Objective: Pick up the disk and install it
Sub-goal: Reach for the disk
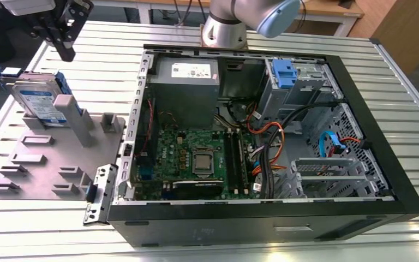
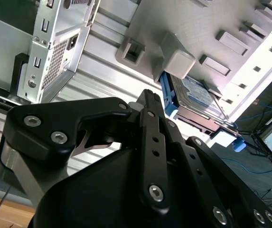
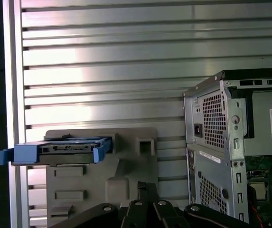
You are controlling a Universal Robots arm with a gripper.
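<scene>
**Claw** (image 1: 67, 53): was closed on nothing, hanging over the worktop (image 1: 399, 82).
**Disk** (image 1: 39, 101): stood on edge in the grey holder plate (image 1: 42, 164), just below the claw and apart from it.
**Computer case** (image 1: 268, 229): lay open, well apart from the claw.
**Progress, as judged:** nothing was done; pick-up and fitting both remained.
**Markings:** the disk bore a blue-and-white label and the power-supply box (image 1: 187, 82) a white sticker; the print was too small to make out.

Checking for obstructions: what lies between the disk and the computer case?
In the exterior view, the grey fixture's upright posts stand between the disk and the computer case.
</scene>
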